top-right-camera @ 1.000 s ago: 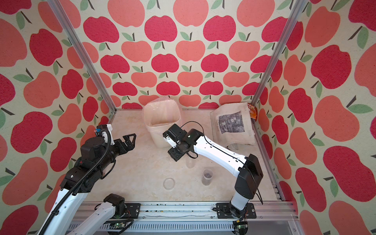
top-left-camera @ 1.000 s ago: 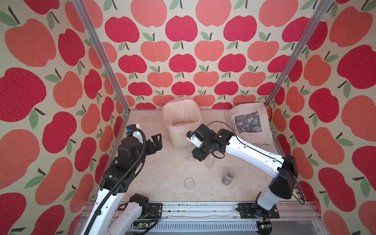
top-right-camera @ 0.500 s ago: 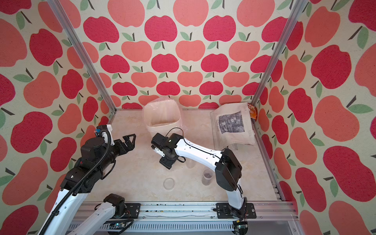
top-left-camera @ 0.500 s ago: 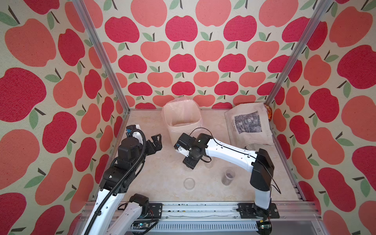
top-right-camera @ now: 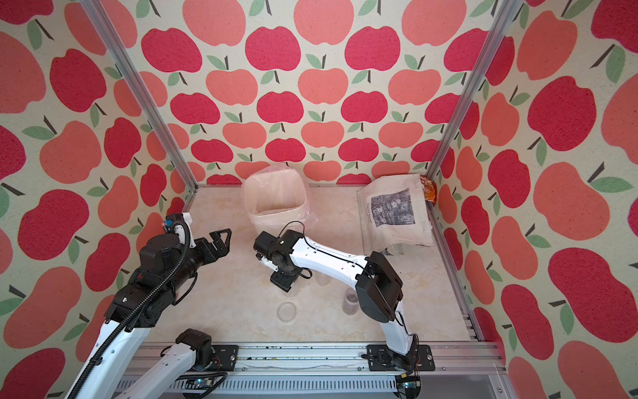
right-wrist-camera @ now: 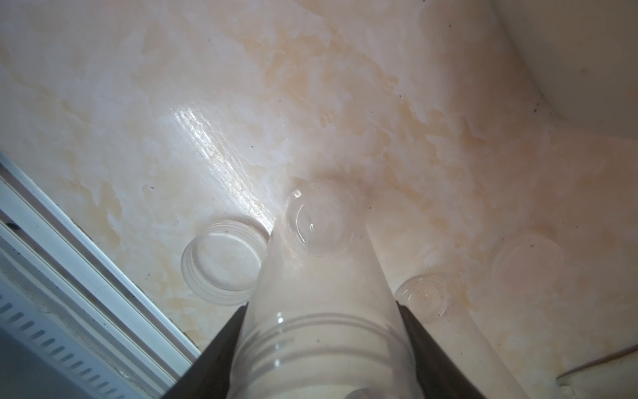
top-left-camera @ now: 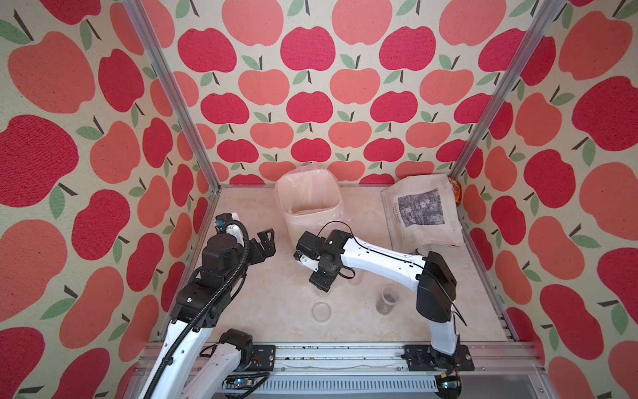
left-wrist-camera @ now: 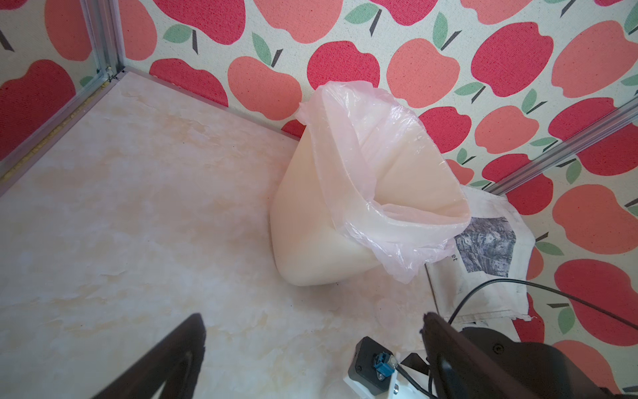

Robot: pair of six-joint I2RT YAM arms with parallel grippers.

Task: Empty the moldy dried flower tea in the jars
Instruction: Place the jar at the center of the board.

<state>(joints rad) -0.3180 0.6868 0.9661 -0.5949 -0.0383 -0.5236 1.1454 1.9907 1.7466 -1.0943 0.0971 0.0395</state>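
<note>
My right gripper [right-wrist-camera: 321, 305] is shut on a clear jar [right-wrist-camera: 319, 262] near its threaded mouth, and the jar looks empty. It hangs base-down just over the table, left of centre [top-left-camera: 322, 281]. A second clear jar [top-left-camera: 388, 300] stands open at the front right with the moldy dried flower tea [top-left-camera: 390, 296] as a dark clump inside. A third jar [top-left-camera: 354, 279] shows partly behind the right arm. A round clear lid [top-left-camera: 321, 312] lies in front of the held jar, also in the right wrist view [right-wrist-camera: 221, 266]. My left gripper [top-left-camera: 267, 243] is open and empty by the left wall.
A cream waste bin [top-left-camera: 286, 221] with a plastic liner stands at the back centre. A printed tote bag [top-left-camera: 421, 210] leans in the back right corner, with an orange packet [top-left-camera: 456, 193] behind it. The metal rail [top-left-camera: 310, 359] runs along the front edge.
My right arm has swung away from the bin toward the front left, carrying the jar down close to the table. The left arm has stayed still.
</note>
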